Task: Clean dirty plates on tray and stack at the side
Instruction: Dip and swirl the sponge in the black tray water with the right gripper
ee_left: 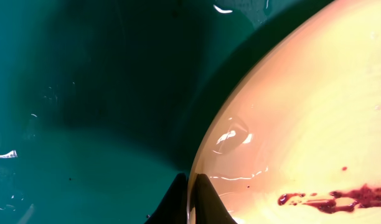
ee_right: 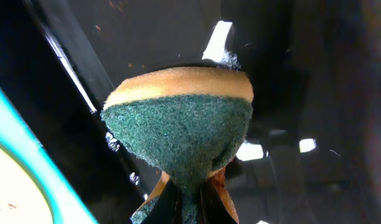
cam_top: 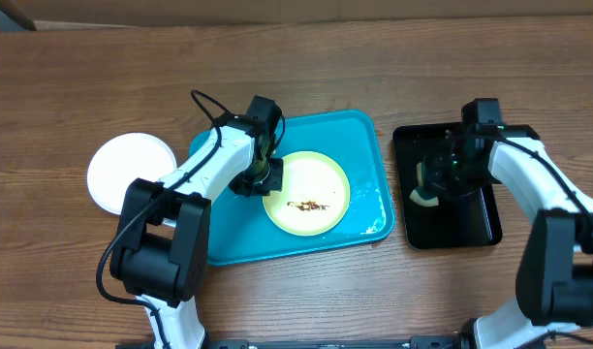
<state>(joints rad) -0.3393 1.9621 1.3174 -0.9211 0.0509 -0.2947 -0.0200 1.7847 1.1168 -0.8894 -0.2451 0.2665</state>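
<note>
A pale green-rimmed plate [cam_top: 308, 192] with a yellowish centre and a brown sauce smear lies on the turquoise tray [cam_top: 350, 131]. My left gripper [cam_top: 262, 177] is shut on the plate's left rim; in the left wrist view the fingertips [ee_left: 192, 198] pinch the plate's edge [ee_left: 290, 124]. A white plate [cam_top: 130, 173] lies on the table left of the tray. My right gripper [cam_top: 440, 177] is over the black tray [cam_top: 471, 228] and is shut on a green and yellow sponge [ee_right: 181, 134].
The narrow black tray stands right of the turquoise tray. Water drops lie on the turquoise tray's wet floor [ee_left: 84, 124]. The wooden table [cam_top: 374, 58] stretches behind both trays.
</note>
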